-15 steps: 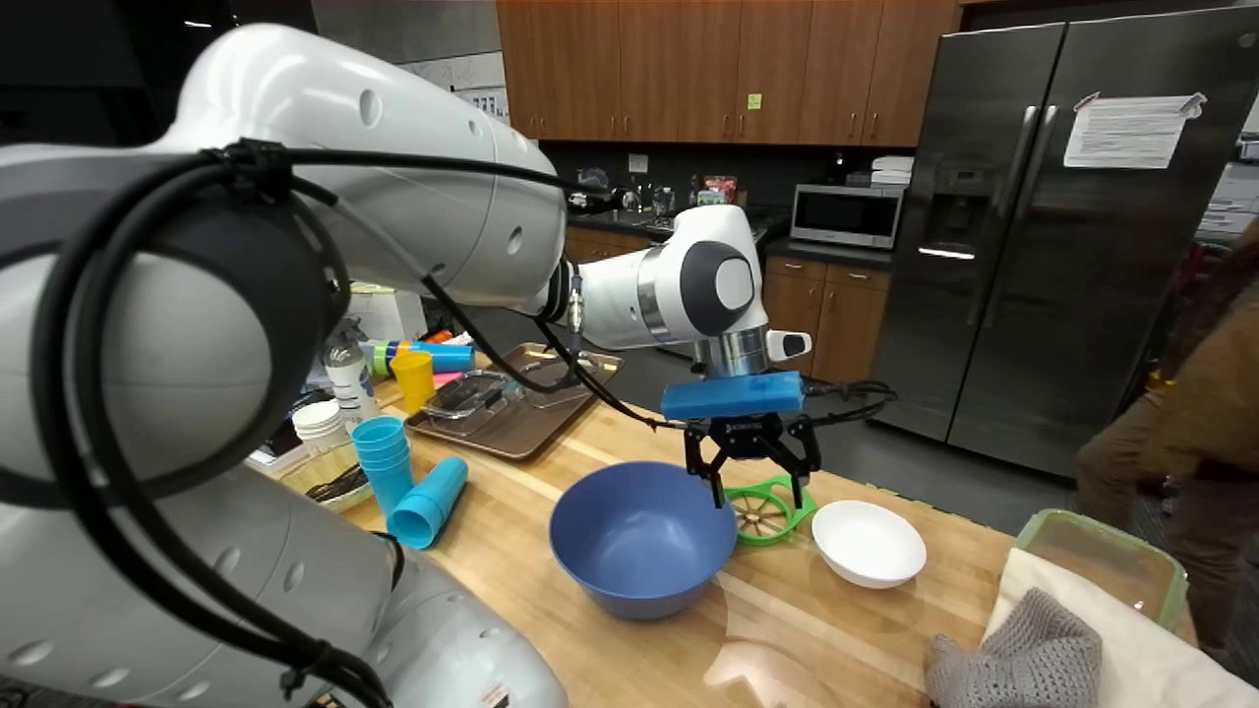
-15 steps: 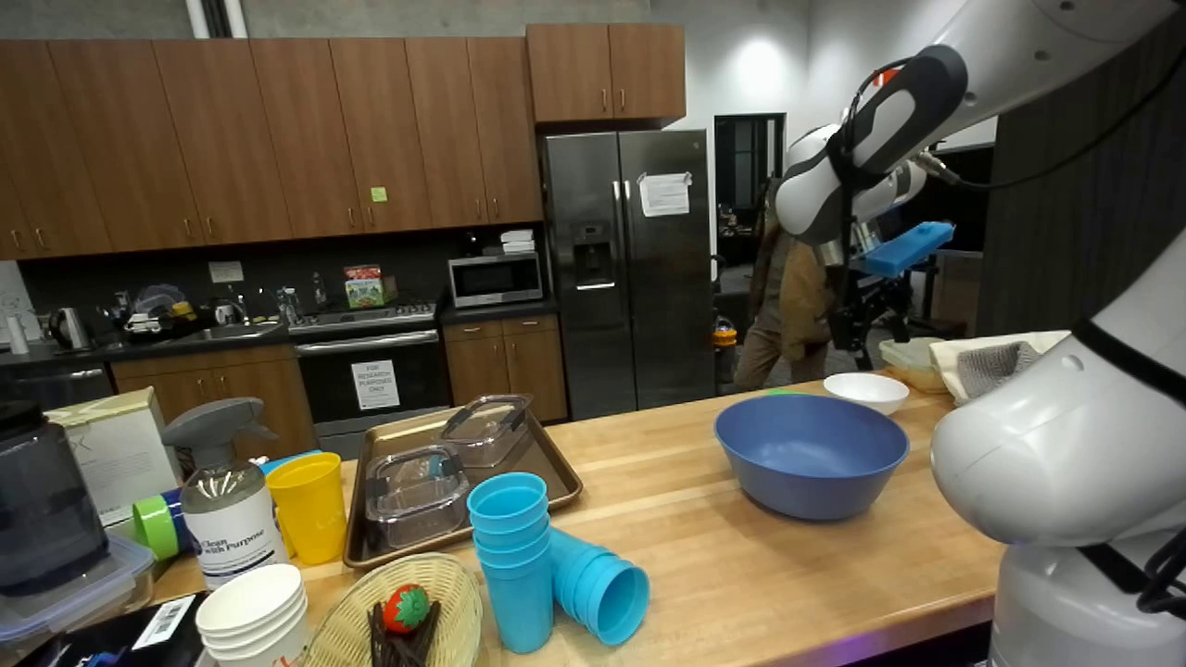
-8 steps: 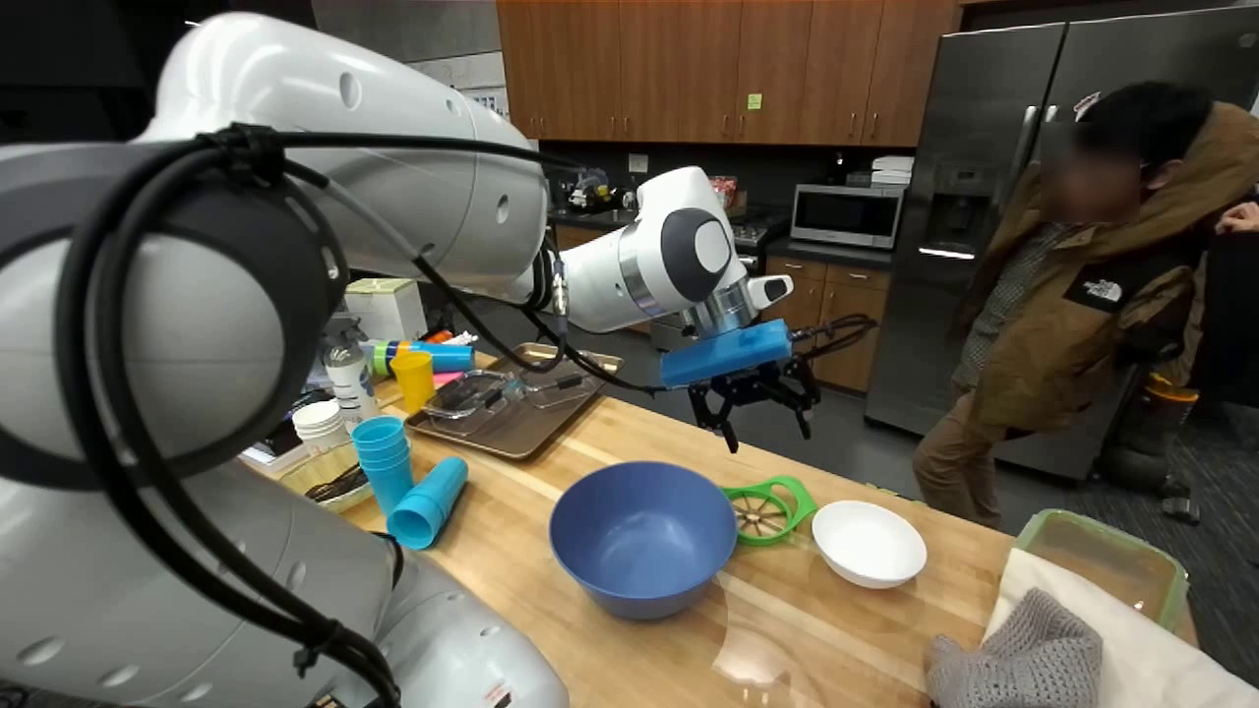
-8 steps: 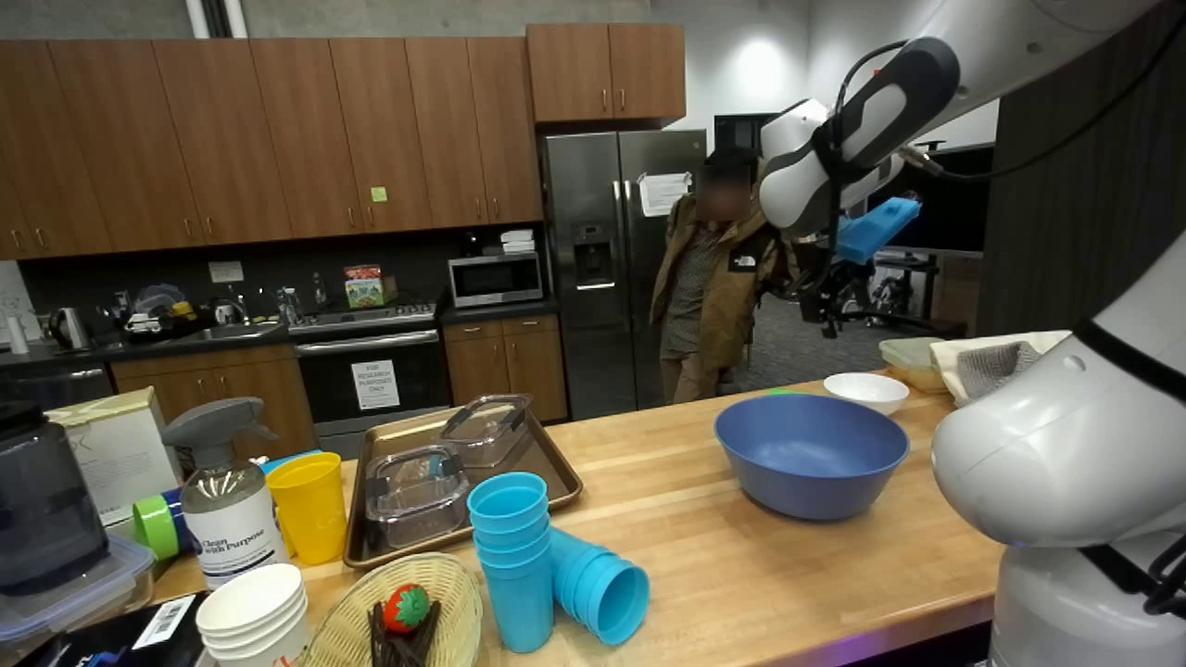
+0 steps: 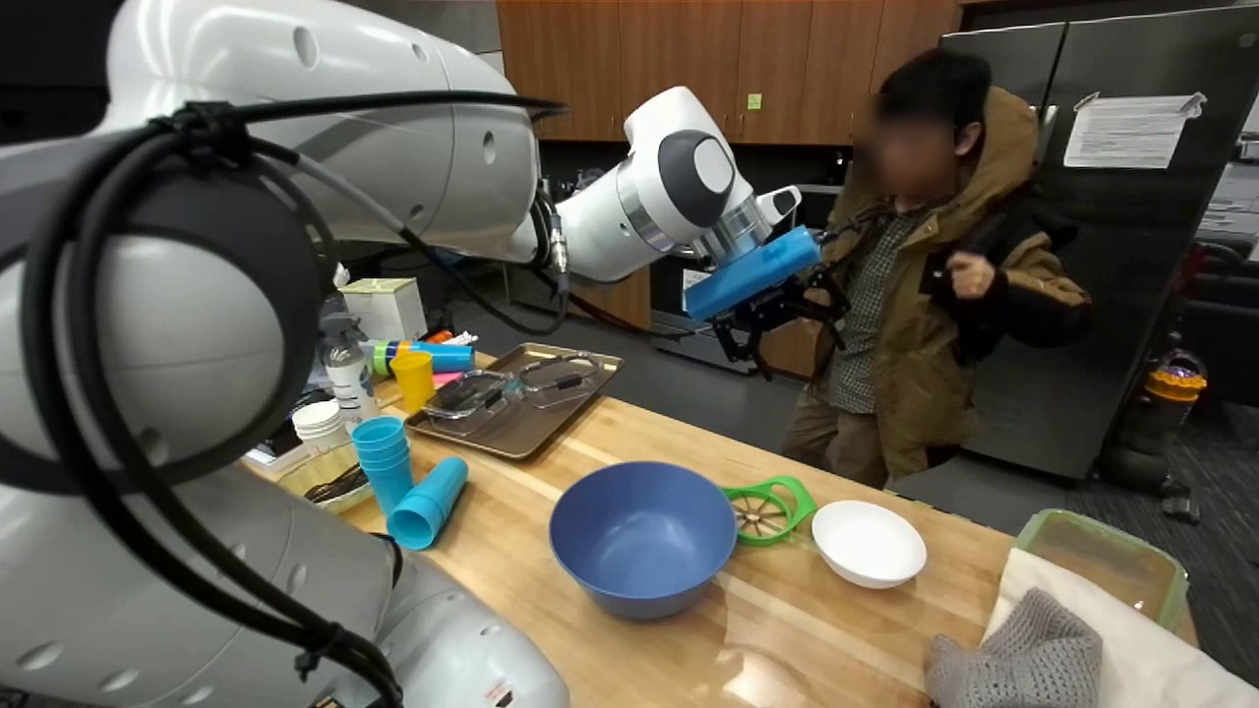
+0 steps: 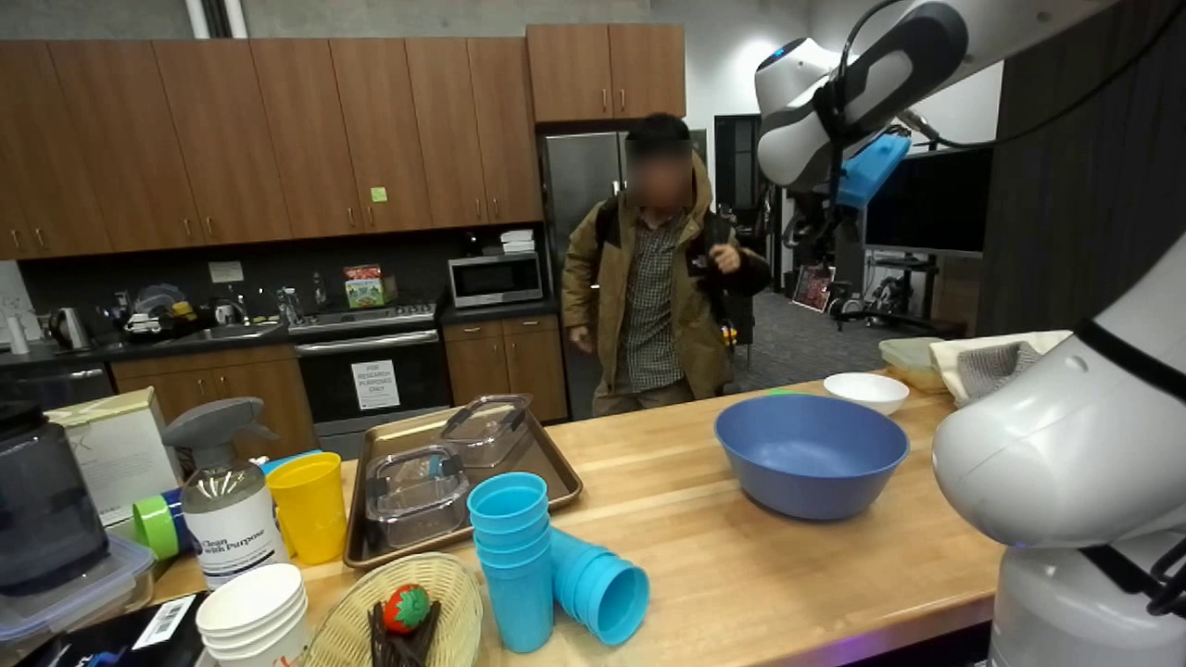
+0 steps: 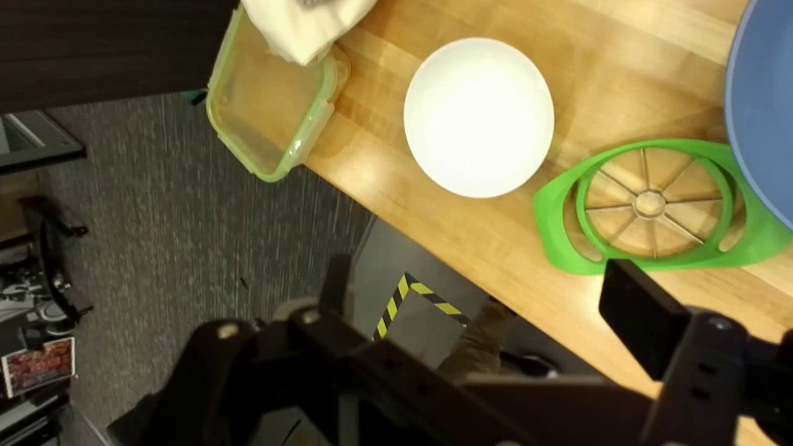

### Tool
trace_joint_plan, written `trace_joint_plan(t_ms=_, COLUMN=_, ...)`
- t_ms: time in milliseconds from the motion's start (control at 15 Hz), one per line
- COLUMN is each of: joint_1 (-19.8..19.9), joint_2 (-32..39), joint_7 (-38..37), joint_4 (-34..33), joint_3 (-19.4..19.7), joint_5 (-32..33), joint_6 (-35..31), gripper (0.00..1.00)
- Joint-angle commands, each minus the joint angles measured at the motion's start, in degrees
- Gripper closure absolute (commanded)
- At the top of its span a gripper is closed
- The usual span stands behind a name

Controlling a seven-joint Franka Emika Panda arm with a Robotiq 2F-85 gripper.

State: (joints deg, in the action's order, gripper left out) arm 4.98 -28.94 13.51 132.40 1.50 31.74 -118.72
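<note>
Black claw point(image 5: 803, 360) spread wide, empty; green oval plastic slicer point(image 7: 649, 192), radial metal blades point(image 7: 694, 201), three o'clock in wrist view.

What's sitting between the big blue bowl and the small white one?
A green fruit slicer, spoked like a wheel, lies between the blue bowl and the white bowl, seen in an exterior view and the wrist view.
</note>
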Motion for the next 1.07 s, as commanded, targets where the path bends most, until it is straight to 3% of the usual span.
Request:
trace_joint_plan(t_ms=0, joint_1=-4.26, joint_2=-0.18, joint_7=8.09, joint_4=-4.56, joint_3=2.76, joint_5=-6.42, joint_6=-1.72, gripper=0.00)
trace_joint_plan(t_ms=200, joint_1=-5.30, joint_2=0.16, joint_7=12.77, joint_4=-7.37, joint_3=3.11, joint_5=-7.37, joint_6=-2.70, gripper=0.00)
trace_joint_plan(t_ms=267, joint_1=-4.28, joint_2=0.03, joint_7=9.14, joint_4=-5.81, joint_3=1.71, joint_5=-6.33, joint_6=-1.80, gripper=0.00)
trace_joint_plan(t_ms=1000, joint_1=-4.64, joint_2=0.16, joint_7=11.20, joint_4=-6.99, joint_3=2.16, joint_5=-6.53, joint_6=-2.22, gripper=0.00)
